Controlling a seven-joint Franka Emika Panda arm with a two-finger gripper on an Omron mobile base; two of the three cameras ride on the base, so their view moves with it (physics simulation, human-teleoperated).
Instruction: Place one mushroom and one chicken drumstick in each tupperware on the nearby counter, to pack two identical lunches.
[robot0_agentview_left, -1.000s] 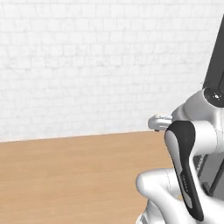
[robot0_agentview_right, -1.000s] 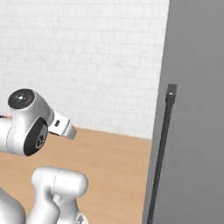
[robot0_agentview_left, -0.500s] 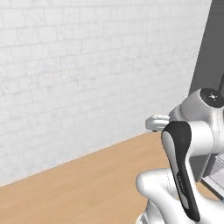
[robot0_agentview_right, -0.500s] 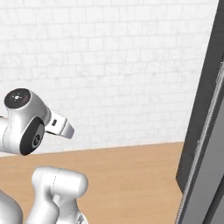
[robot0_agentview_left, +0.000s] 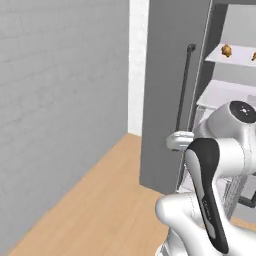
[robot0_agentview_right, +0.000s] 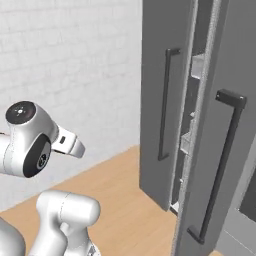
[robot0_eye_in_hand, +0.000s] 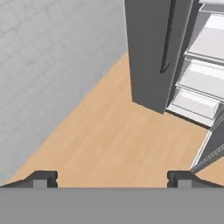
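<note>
Two small brown food items (robot0_agentview_left: 226, 50) sit on an upper fridge shelf (robot0_agentview_left: 235, 53), type unclear at this range, high and well apart from the jaws. Jaws (robot0_eye_in_hand: 110, 178) wide, holding nothing, over bare wood floor (robot0_eye_in_hand: 113, 135). Grey fridge door (robot0_agentview_right: 162, 100) ajar, edge near the arm; open floor left toward brick wall (robot0_agentview_left: 55, 100).

A kitchen; tall grey fridge (robot0_agentview_right: 165, 100) (doors ajar), white brick wall (robot0_agentview_right: 65, 60), wooden floor (robot0_eye_in_hand: 113, 140).
</note>
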